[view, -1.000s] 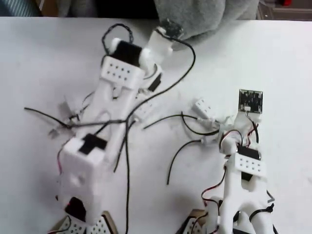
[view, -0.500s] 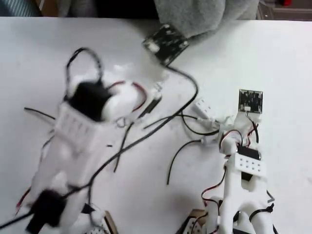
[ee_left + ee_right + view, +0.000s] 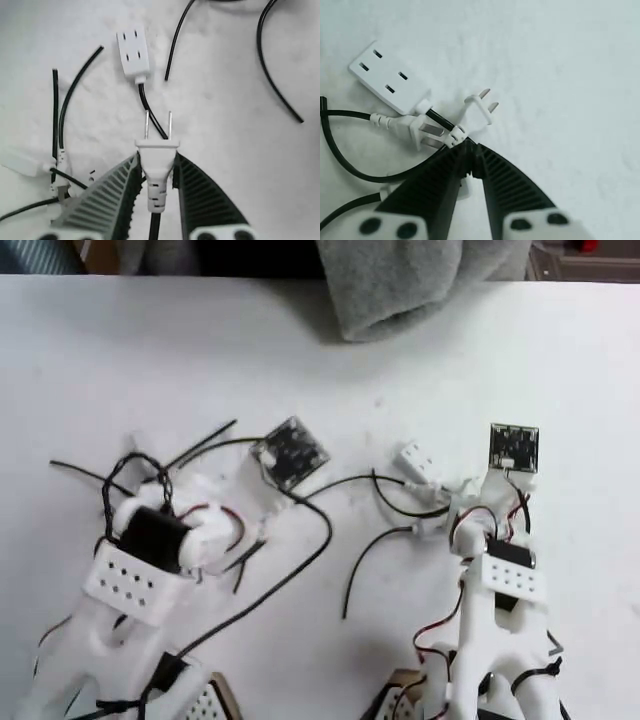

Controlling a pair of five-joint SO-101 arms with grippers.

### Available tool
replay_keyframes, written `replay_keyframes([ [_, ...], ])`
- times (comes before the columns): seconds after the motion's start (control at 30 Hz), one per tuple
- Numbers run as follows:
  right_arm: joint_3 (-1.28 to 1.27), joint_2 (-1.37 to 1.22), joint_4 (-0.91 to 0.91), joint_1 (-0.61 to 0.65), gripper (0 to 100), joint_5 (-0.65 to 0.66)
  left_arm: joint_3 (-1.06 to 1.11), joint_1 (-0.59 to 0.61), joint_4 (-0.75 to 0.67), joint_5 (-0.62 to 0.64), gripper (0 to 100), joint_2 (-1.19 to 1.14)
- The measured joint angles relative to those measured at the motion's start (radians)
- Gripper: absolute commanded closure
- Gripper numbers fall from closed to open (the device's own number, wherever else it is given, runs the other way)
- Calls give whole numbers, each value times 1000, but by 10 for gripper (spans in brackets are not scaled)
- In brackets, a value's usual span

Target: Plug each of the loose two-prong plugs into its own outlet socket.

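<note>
In the left wrist view my left gripper (image 3: 156, 160) is shut on a white two-prong plug (image 3: 157, 150). Its prongs point at a white outlet socket (image 3: 132, 52) a short way ahead, with a gap between them. My right gripper (image 3: 469, 146) is pinched shut on nothing, above a second white plug (image 3: 481, 109), whose prongs stick up off the table. A third plug (image 3: 412, 131) lies flat beside it, close to another outlet socket (image 3: 387, 77). From above, that socket (image 3: 418, 460) lies just ahead of the right arm (image 3: 495, 580).
A grey cloth (image 3: 400, 280) hangs over the table's far edge. Loose black cords (image 3: 350, 580) loop across the table between the two arms. Another small white piece (image 3: 20, 162) lies beside the left gripper. Bare white table (image 3: 560, 360) stretches to the far right.
The left arm has drawn back from its stretch toward the grey cloth to the near left of the table, dragging its cable along. The right arm has stayed still.
</note>
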State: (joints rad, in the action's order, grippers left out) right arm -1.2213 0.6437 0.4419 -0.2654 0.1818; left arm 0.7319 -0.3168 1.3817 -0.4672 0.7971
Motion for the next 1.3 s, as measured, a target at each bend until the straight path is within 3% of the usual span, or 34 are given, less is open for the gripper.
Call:
replay_keyframes([
  [0.23,0,0,0,0,980,0,362,43,-247,-37,975,5],
  [0.43,0,0,0,0,980,0,551,48,-388,-41,975,5],
  [0.67,0,0,0,0,980,0,560,57,-393,-43,975,5],
  [0.83,0,0,0,0,980,0,560,83,-353,-138,975,6],
  [1.1,0,0,0,0,980,0,560,370,-342,-385,975,6],
  [1.3,0,0,0,0,980,0,562,460,-390,-405,975,6],
])
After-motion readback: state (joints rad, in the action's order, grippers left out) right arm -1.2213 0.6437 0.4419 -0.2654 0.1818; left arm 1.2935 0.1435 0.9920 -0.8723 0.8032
